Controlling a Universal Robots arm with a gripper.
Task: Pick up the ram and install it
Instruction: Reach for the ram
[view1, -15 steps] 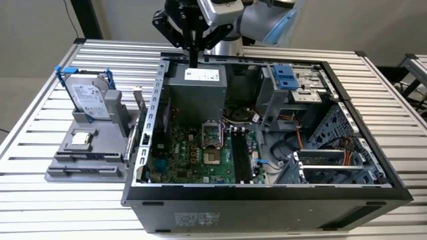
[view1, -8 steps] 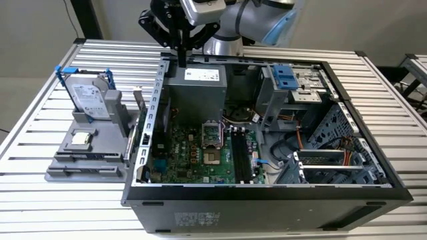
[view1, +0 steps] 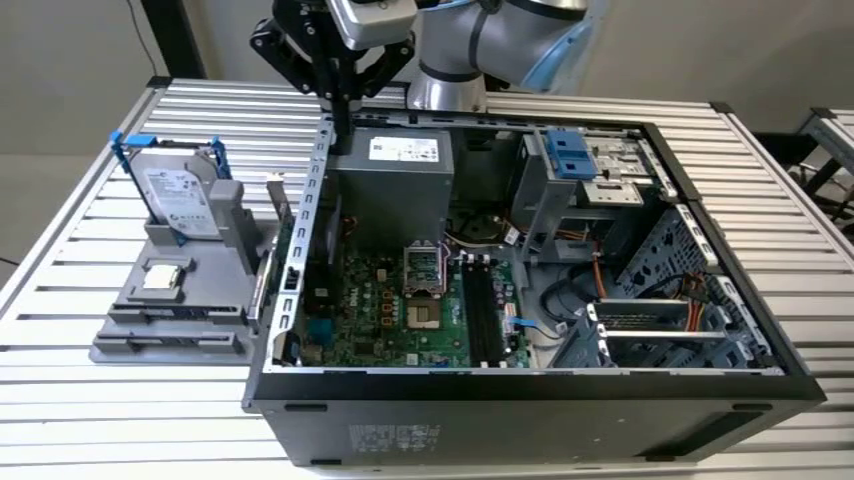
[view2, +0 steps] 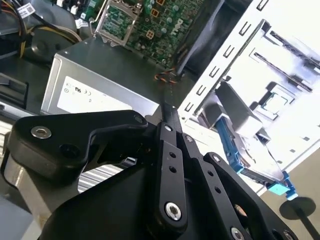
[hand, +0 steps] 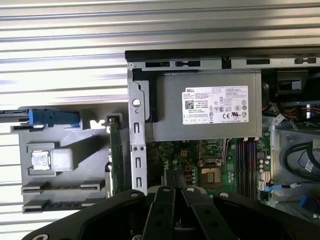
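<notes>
- I see the ram (hand: 116, 155) standing on edge in the holder (hand: 75, 145), its long axis at right angles to the case (view1: 534, 395) wall.
- Jaws closed together and empty, above the case's corner, apart from the ram.

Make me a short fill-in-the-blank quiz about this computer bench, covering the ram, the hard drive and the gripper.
1. The ram stands on edge in the gray holder, ____ the computer case.
2. The hard drive in that holder has a ____ frame.
3. The gripper, above the case's back corner, is shut and holds ____.

Missing words: outside; blue; nothing.
</notes>
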